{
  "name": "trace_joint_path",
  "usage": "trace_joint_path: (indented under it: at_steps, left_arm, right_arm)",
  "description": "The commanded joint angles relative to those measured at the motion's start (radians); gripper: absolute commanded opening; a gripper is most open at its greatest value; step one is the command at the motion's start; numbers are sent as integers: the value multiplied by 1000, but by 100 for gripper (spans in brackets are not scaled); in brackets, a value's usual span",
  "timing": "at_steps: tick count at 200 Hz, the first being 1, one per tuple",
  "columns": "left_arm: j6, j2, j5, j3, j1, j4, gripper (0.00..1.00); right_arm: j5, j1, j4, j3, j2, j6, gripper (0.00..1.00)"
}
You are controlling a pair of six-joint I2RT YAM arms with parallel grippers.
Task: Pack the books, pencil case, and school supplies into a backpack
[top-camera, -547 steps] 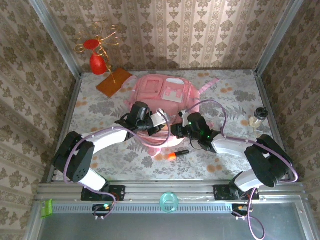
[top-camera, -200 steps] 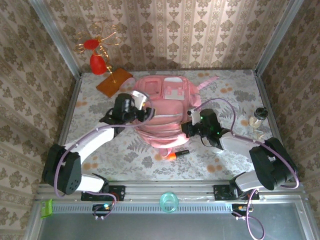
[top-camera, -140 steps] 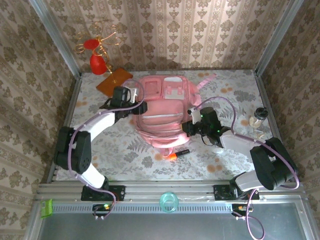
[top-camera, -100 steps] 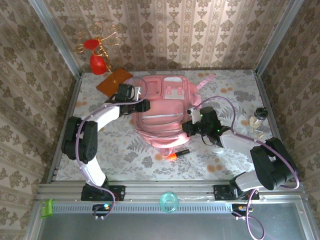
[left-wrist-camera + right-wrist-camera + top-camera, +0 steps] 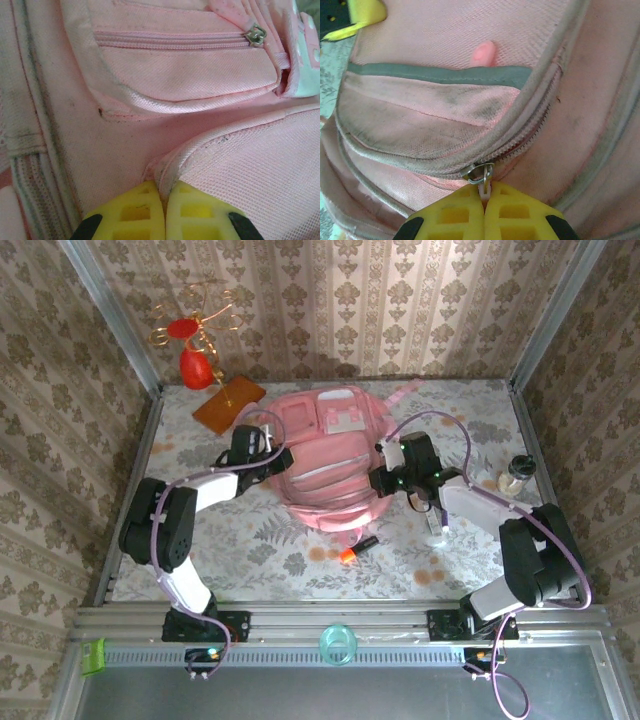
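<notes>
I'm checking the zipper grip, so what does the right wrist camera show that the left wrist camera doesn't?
Right wrist: the right pincer shut on a zipper pull, below a grey trim band. Left wrist: the left pincer pinching a mesh fold, plus a zipped front pocket and a pale patch. Both: the pink backpack up close, yellow fingers closed.

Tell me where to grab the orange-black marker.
Take the marker at mid-barrel, straight down from above, claw turned across its length. It lies flat and slanted on the table, black end near the backpack edge, so favour the orange half, where both sides look free.
</notes>
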Motion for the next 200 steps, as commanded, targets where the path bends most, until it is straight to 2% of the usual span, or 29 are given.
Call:
trace_joint_path:
  at_steps: [1,17,45,56,102,149,180,200]
  left_arm:
    - [-162,-43,-160,-48,-39,123,0]
    - [-198,-56,-254,-75,-65,144,0]
    - [-256,-72,-335,-115,-80,182,0]
    - [-270,-77,-361,-126,-116,194,0]
    - [-289,-107,-402,-140,-136,198,0]
    - [-331,-146,-430,-158,-170,219,0]
    - [-354,-180,-434,-181,-174,243,0]
    - [-367,-212,-436,-203,-178,249,0]
  right_arm:
    - [42,0,-77,4,-16,-36,0]
    - [42,26,-64,-34,-39,-22,0]
    - [49,117,-32,-65,-58,-4,0]
    - [58,151,-29,-63,-61,-2,0]
    - [90,254,2,-42,-20,37,0]
    - [183,368,-1,93,105,102,0]
    - [255,372,-8,146,145,130,0]
    - [236,325,-36,168,141,102,0]
